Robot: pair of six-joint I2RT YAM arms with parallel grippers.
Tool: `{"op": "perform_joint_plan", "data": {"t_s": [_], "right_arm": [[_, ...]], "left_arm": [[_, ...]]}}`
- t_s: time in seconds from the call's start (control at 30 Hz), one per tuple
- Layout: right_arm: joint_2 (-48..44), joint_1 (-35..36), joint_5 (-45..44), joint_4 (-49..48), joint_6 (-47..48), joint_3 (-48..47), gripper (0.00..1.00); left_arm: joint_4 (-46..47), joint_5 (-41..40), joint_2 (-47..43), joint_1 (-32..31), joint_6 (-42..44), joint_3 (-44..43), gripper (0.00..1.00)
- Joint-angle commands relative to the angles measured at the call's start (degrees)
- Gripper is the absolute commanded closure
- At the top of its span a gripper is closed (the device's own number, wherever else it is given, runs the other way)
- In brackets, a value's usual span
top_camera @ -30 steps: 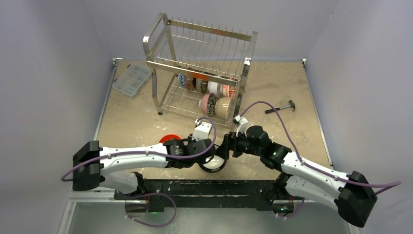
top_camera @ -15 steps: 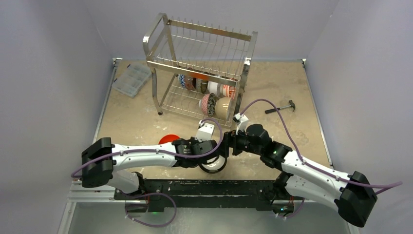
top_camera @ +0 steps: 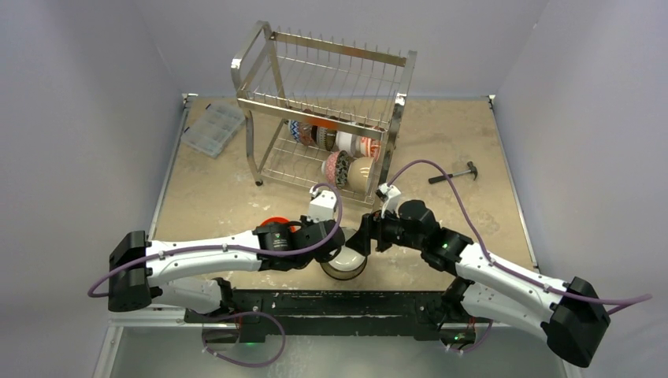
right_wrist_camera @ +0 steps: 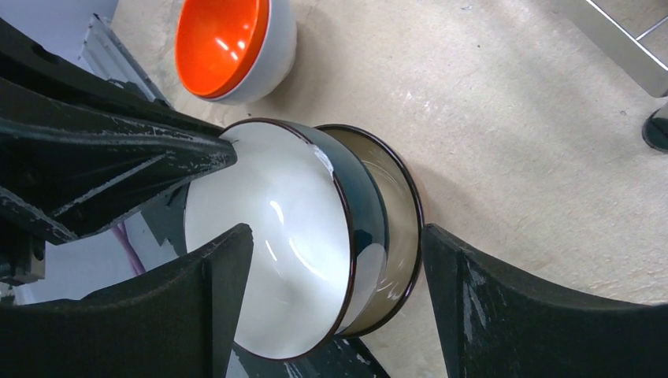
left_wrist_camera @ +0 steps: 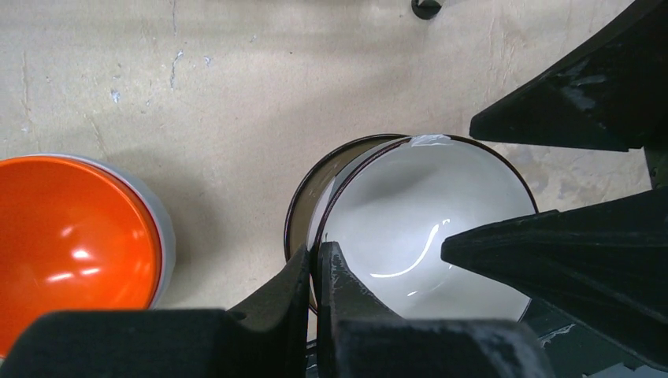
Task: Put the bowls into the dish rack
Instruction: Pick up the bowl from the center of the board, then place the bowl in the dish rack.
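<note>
Clear compartment box (top_camera: pixel 213 128) far left, hammer (top_camera: pixel 453 175) right.

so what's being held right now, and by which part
The left gripper pinches the white-lined bowl by its rim; the right gripper is open around it.

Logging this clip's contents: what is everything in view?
dish rack: one, shiny steel, far middle
bowls in the rack: about seven, mixed colours, lower tier
orange bowl: one, orange, nested in a pale-outside bowl, left of the stacked pair
white bowl: one, white inside, dark rim, tilted in brown bowl
brown bowl: one, brown, near table edge
plastic box: one, clear, far left
hammer: one, dark, right of rack
table: one, tan
left hand: one, black, shut on the white bowl's rim
right hand: one, black, open, astride the stacked pair
</note>
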State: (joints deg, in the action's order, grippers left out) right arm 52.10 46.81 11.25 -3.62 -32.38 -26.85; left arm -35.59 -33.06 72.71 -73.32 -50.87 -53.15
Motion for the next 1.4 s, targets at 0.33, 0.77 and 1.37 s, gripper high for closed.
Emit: {"op": "perform_joint_plan", "data": {"t_s": [0.33, 0.77, 1.37], "right_arm": [[0.0, -0.2, 3.3, -1.7, 0.9, -2.2, 0.62], [0.6, -0.2, 0.8, -2.3, 1.3, -2.7, 1.00], [3.2, -2.1, 7.6, -12.0, 0.9, -1.4, 1.00]], "left_arm": [[4.4, -3.7, -3.2, 2.4, 0.5, -2.8, 1.00], [9.7, 3.0, -6.7, 6.3, 2.9, -0.1, 0.65], [23.1, 26.4, -12.1, 21.0, 3.4, 7.9, 0.04]]}}
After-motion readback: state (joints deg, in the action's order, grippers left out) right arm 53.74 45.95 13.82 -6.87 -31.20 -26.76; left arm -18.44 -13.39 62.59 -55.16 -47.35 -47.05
